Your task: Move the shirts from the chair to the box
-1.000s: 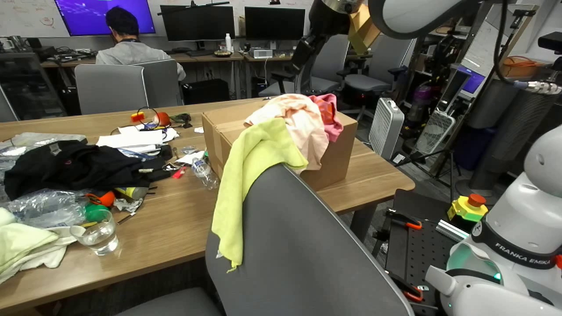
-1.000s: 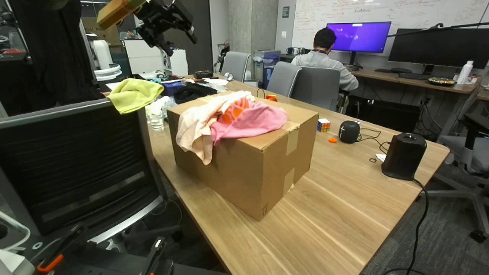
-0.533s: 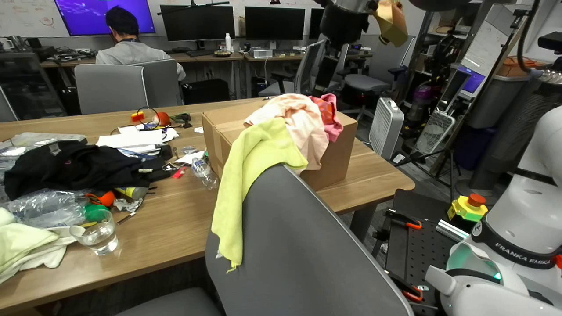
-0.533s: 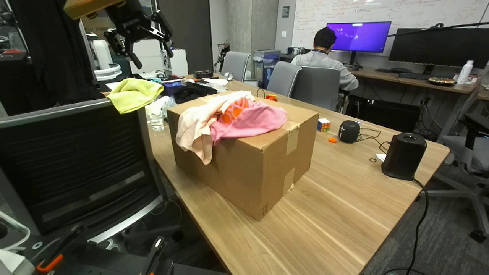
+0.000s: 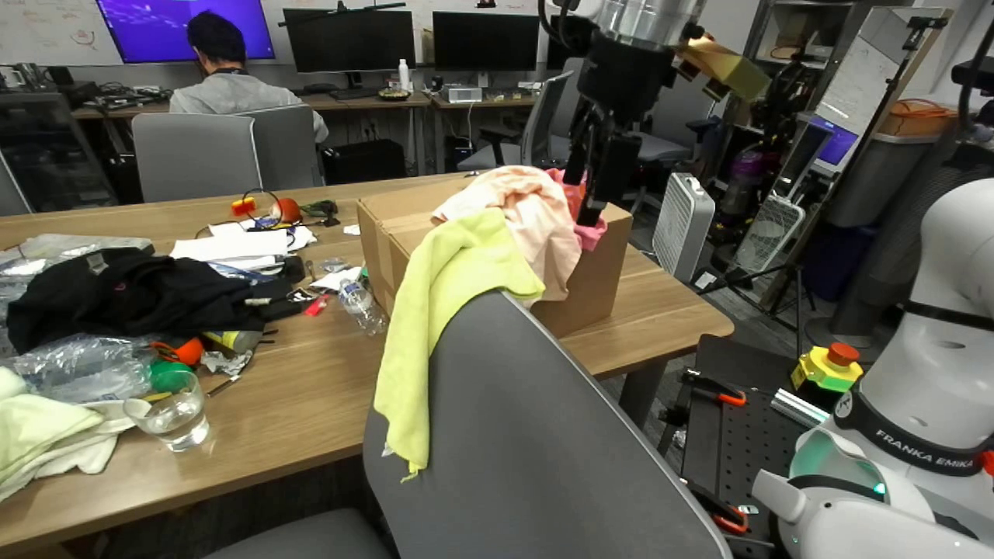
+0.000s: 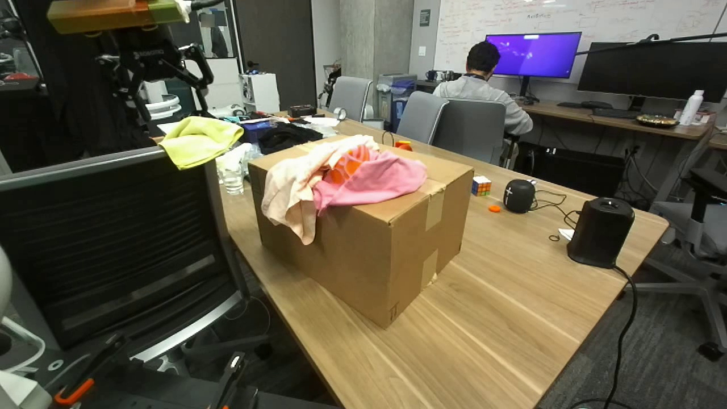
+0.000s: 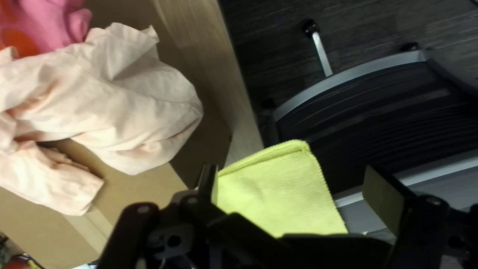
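Observation:
A yellow-green cloth (image 5: 446,287) is draped over the top edge of the grey chair (image 5: 512,419); both also show in an exterior view, cloth (image 6: 199,142) and chair (image 6: 108,244). My gripper (image 5: 584,190) is open and empty, pointing down; it also shows in an exterior view (image 6: 173,113). In the wrist view the cloth (image 7: 276,194) appears between the spread fingers (image 7: 295,183), below them. The cardboard box (image 6: 341,261) stands on the table with its top closed. A peach shirt (image 6: 289,182) and a pink-orange shirt (image 6: 380,182) lie on it.
Left of the box on the wooden table (image 5: 311,396) are a water bottle (image 5: 361,307), a glass of water (image 5: 175,415) and a black garment (image 5: 132,299). A black speaker (image 6: 602,233) and a puzzle cube (image 6: 481,186) stand beyond the box. A person (image 5: 225,85) sits behind.
My gripper has come down and turned to point downward, moving from beyond the box toward the chair and the yellow-green cloth. The cloth, shirts, box and chair have not moved.

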